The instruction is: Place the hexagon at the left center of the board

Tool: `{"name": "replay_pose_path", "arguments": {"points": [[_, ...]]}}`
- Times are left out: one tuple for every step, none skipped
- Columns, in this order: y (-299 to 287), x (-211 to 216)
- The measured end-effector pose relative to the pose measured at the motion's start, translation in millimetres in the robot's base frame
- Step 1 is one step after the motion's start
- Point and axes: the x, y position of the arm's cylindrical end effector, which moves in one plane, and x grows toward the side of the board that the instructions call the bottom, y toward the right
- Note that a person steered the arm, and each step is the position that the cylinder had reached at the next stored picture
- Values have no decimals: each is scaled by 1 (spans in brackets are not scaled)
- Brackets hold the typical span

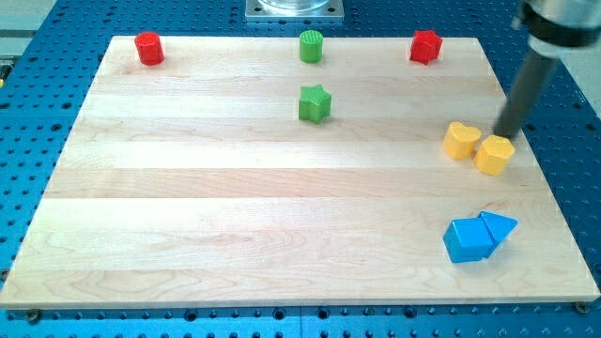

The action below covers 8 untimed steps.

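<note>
Yellow hexagon (494,154) sits at the tabletop's (235,207) right edge, touching a yellow block (460,141); my tip (503,137), a plain rod tool holding nothing, rests just above it

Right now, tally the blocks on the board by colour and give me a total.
Red: 2, the red cylinder and the red star.
Green: 2, the green cylinder and the green star.
Yellow: 2, one yellow block and another yellow block.
Blue: 2, the blue cube and the blue triangle.
Total: 8.
</note>
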Motion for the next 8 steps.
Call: {"name": "replay_pose_path", "arguments": {"points": [[-18, 11], [-113, 33], [-102, 39], [-131, 52], [-240, 54], [-243, 54], [-240, 99], [-342, 129]]}}
